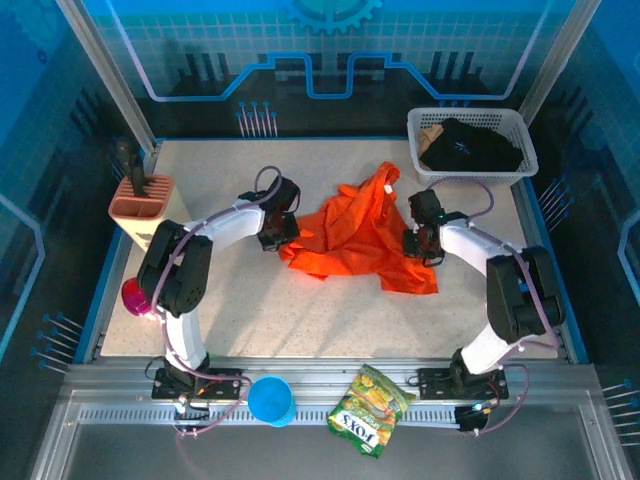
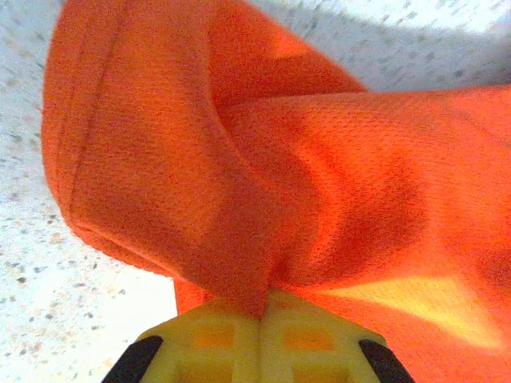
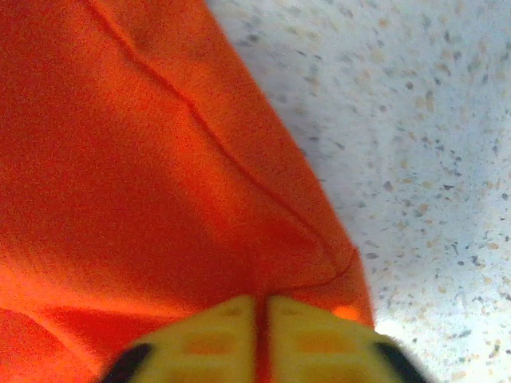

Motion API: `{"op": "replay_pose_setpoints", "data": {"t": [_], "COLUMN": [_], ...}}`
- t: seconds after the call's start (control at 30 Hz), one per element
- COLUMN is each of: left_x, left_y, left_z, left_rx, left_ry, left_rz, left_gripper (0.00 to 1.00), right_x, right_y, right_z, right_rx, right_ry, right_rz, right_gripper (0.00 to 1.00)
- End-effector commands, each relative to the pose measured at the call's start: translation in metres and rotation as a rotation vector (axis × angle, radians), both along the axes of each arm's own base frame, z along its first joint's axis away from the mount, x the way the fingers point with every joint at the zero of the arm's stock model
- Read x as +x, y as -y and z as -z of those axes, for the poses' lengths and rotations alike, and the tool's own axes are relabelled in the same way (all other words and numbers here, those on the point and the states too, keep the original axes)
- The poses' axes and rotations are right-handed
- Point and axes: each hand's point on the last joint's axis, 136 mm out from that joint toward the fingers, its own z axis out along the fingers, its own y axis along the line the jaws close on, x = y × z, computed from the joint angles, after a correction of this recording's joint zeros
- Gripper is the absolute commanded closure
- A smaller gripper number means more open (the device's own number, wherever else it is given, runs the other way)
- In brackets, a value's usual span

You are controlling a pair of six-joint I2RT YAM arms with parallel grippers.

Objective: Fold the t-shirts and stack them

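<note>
Both grippers are on the orange t-shirt (image 1: 355, 232). It lies crumpled mid-table (image 1: 300, 315), a bit toward the far edge.

Left gripper (image 1: 284, 234) is pressed together on a fold at the shirt's left end. In its wrist view the yellow fingers (image 2: 215, 339) meet, with a pinch of orange cloth rising out between them.

Right gripper (image 1: 413, 240) is pinching the shirt's right side. Its fingers (image 3: 219, 335) close on cloth beside a stitched seam, with bare table just to the right.

Key relation for you: the shirt sits between the two grippers, long axis running from the table's left edge toward its right edge, and each arm holds its own end. Neither arm is nearer, since both are in contact.

My read: the next move is to lift and pull apart along that axis to open the bundle flat. Risk: each pinch looks like a bunched fold, not a clean corner or hem, so it may spread twisted.

Black t-shirt (image 1: 468, 148) is in the white basket (image 1: 415, 122) at the far right corner. Folding not started yet.
</note>
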Motion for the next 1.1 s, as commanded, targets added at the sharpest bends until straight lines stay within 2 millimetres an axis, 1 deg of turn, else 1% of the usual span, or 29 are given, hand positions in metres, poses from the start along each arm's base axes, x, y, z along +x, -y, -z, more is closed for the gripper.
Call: {"op": "replay_pose_setpoints", "data": {"t": [0.0, 0.03, 0.13, 0.17, 0.23, 0.33, 0.47, 0.57, 0.67, 0.7, 0.8, 0.87, 0.9, 0.93, 0.97, 1.0, 1.03, 1.07], "left_x": [0.004, 0.004, 0.002, 0.002, 0.000, -0.002, -0.003, -0.004, -0.007, -0.010, -0.021, -0.030, -0.035, -0.039, -0.043, -0.047, -0.049, -0.052], "left_y": [-0.016, -0.021, -0.034, -0.037, -0.040, -0.037, -0.026, -0.013, 0.007, 0.016, 0.041, 0.056, 0.062, 0.063, 0.062, 0.056, 0.048, 0.037], "left_z": [-0.053, -0.062, -0.078, -0.080, -0.082, -0.078, -0.076, -0.088, -0.115, -0.128, -0.163, -0.183, -0.190, -0.194, -0.195, -0.193, -0.189, -0.184], "left_rx": [0.028, 0.046, 0.091, 0.101, 0.110, 0.091, 0.035, -0.025, -0.069, -0.075, -0.098, -0.117, -0.119, -0.114, -0.100, -0.073, -0.040, 0.006], "left_ry": [0.120, 0.136, 0.164, 0.167, 0.168, 0.158, 0.153, 0.171, 0.230, 0.257, 0.337, 0.383, 0.397, 0.398, 0.387, 0.367, 0.346, 0.326], "left_rz": [-0.005, -0.008, -0.015, -0.019, -0.021, -0.017, 0.005, 0.042, 0.116, 0.150, 0.251, 0.315, 0.343, 0.355, 0.359, 0.345, 0.323, 0.292], "left_gripper": [1.00, 1.00, 0.98, 0.98, 0.98, 0.99, 1.00, 1.00, 1.00, 1.00, 0.98, 0.96, 0.95, 0.94, 0.93, 0.93, 0.93, 0.93], "right_x": [-0.006, -0.007, -0.008, -0.014, -0.020, -0.027, -0.031, -0.031, -0.027, -0.025, -0.016, -0.008, -0.001, 0.004, 0.007, 0.010, 0.013, 0.016], "right_y": [0.013, 0.018, 0.033, 0.038, 0.048, 0.052, 0.049, 0.043, 0.034, 0.029, 0.009, -0.004, -0.010, -0.015, -0.018, -0.020, -0.020, -0.020], "right_z": [0.008, 0.006, -0.012, -0.012, -0.018, -0.022, -0.019, -0.017, -0.014, -0.013, -0.005, 0.002, 0.003, 0.006, 0.007, 0.006, 0.002, -0.007], "right_rx": [0.056, 0.055, 0.059, 0.060, 0.069, 0.090, 0.116, 0.149, 0.185, 0.196, 0.217, 0.214, 0.215, 0.215, 0.217, 0.218, 0.214, 0.200], "right_ry": [-0.028, -0.019, 0.043, 0.047, 0.075, 0.086, 0.064, 0.060, 0.049, 0.046, 0.023, 0.004, -0.002, -0.015, -0.023, -0.027, -0.018, 0.000], "right_rz": [0.088, 0.108, 0.182, 0.207, 0.258, 0.286, 0.281, 0.278, 0.267, 0.261, 0.224, 0.199, 0.188, 0.181, 0.177, 0.172, 0.165, 0.153], "right_gripper": [1.00, 1.00, 1.00, 1.00, 1.00, 1.00, 1.00, 1.00, 1.00, 1.00, 1.00, 1.00, 1.00, 0.94, 0.83, 0.69, 0.57, 0.46]}}
